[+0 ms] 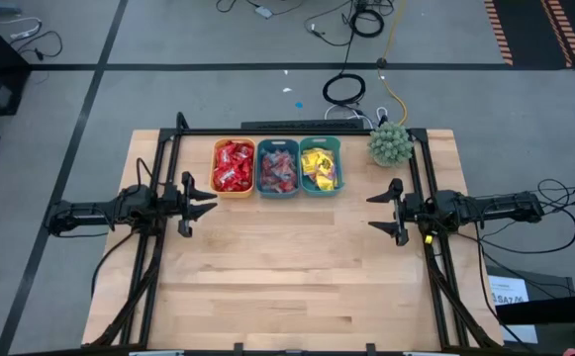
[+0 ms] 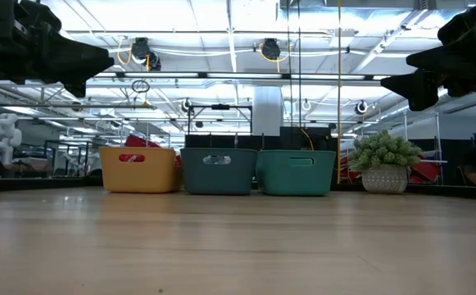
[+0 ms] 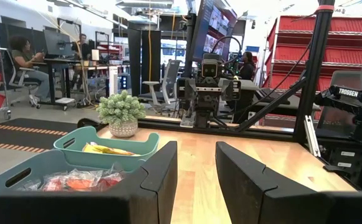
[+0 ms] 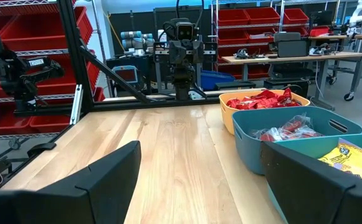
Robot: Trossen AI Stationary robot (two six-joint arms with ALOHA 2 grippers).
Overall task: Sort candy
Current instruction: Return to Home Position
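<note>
Sorting looks finished: candy point(image 1: 234, 168) fills three bins point(image 1: 277, 142), none on your surface point(image 1: 287, 267); left tool point(image 1: 211, 196), right tool point(image 1: 371, 211) spread, empty.

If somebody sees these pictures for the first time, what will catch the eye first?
Three bins in a row at the far edge of the table stand out: the orange bin full of red candy, the blue bin with mixed wrapped pieces, the teal bin with yellow candy. A green spiky plant stands beside the teal bin. The left hand and the right hand hang open at the sides, holding nothing.
</note>
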